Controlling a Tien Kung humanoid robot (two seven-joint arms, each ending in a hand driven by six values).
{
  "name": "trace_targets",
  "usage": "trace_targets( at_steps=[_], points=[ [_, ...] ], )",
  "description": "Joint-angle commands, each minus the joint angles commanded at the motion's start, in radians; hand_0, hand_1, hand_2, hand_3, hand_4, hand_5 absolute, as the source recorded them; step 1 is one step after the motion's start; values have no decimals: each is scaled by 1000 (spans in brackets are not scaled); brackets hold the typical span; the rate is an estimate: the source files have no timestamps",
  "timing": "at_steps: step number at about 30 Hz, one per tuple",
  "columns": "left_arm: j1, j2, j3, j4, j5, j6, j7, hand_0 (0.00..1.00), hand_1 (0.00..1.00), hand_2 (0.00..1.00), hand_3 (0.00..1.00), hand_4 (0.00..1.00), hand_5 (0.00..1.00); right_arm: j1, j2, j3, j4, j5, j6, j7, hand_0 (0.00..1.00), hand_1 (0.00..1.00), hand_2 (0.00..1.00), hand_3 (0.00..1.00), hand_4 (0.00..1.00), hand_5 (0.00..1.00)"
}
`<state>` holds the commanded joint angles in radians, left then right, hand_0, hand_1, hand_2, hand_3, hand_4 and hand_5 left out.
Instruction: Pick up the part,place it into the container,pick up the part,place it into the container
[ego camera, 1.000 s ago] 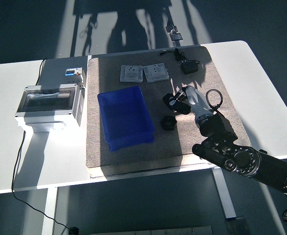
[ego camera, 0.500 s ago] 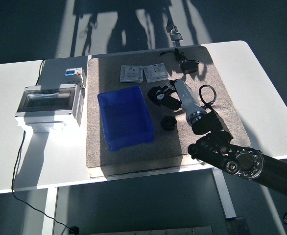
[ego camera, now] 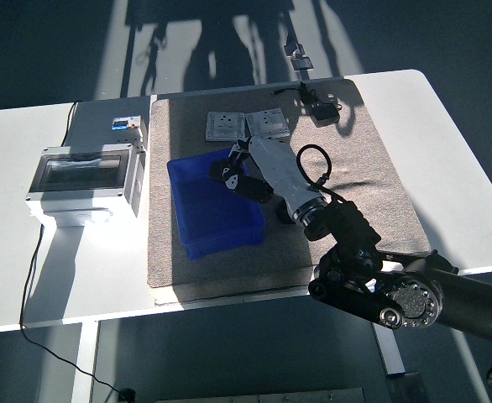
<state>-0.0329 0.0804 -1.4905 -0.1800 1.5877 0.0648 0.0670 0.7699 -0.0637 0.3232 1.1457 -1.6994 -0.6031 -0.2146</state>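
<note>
My right hand [ego camera: 239,175] reaches in from the lower right and hangs over the right rim of the blue container [ego camera: 202,206], which stands on the mat. Its dark fingers [ego camera: 227,173] are curled around a small black part that is mostly hidden inside the grasp. A second black part [ego camera: 282,215] lies on the mat just right of the container, half covered by my grey forearm [ego camera: 281,178]. My left arm is out of view.
A tan mat [ego camera: 372,168] covers the table's middle. Two grey square plates [ego camera: 226,126] lie behind the container, and a black adapter [ego camera: 322,112] with a cord sits at the back right. A grey box with a clear lid [ego camera: 82,180] stands at the left.
My right hand has swung left from beside the loose black part to above the container's right rim, fingers still curled on the part. The part on the mat has not moved.
</note>
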Motion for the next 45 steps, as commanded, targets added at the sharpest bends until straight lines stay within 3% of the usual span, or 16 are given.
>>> trace_targets(
  at_steps=[6, 7, 12, 13, 18, 19, 24, 26, 31, 39, 45],
  points=[
    [-1, 1, 1, 0, -3, -1, -1, 675, 578, 443, 572, 621, 871, 7, 7, -18, -23, -93, 26, 20, 764, 613, 439, 295, 423, 2],
    [-1, 1, 1, 0, -2, -1, 0, 675, 577, 443, 571, 622, 868, 7, 9, -15, -25, -100, 36, 28, 758, 633, 540, 295, 530, 2],
    [-3, 1, -1, 0, 0, -2, 0, 675, 577, 443, 571, 622, 868, 9, 11, -13, -28, -116, 101, 42, 758, 633, 540, 295, 530, 2],
    [-3, 2, -1, 0, 0, -2, 0, 675, 577, 442, 570, 637, 854, 10, 11, -14, -28, -123, 119, 36, 788, 727, 700, 640, 732, 102],
    [-4, 3, -3, 0, 0, -1, -1, 675, 577, 442, 570, 637, 854, 12, 10, -16, -29, -166, 213, -21, 788, 727, 700, 640, 732, 102],
    [-3, 3, -4, 0, 0, 0, -1, 675, 577, 441, 569, 641, 852, 12, 8, -17, -28, -166, 221, -25, 857, 829, 835, 788, 805, 171],
    [-1, 4, -6, 0, 2, 1, -1, 675, 577, 441, 569, 641, 852, 18, -6, -21, 5, -105, 205, -35, 857, 829, 835, 788, 805, 171],
    [0, 4, -5, 0, 3, 1, -1, 675, 577, 438, 568, 641, 850, 13, -13, -9, 23, -73, 180, -38, 870, 850, 869, 833, 840, 220],
    [-1, 3, -5, 0, 4, 2, -1, 675, 577, 440, 568, 642, 848, -35, -43, 84, 84, -87, 150, -87, 858, 829, 846, 801, 820, 217],
    [4, -2, 7, 0, -29, 9, -5, 675, 577, 439, 564, 643, 844, -147, -154, 258, 164, -189, 332, -259, 869, 818, 807, 793, 787, 197],
    [2, -6, 6, 0, -15, 7, -2, 675, 576, 438, 562, 640, 844, -147, -134, 240, 123, -157, 471, -291, 895, 825, 830, 814, 783, 180]
  ],
)
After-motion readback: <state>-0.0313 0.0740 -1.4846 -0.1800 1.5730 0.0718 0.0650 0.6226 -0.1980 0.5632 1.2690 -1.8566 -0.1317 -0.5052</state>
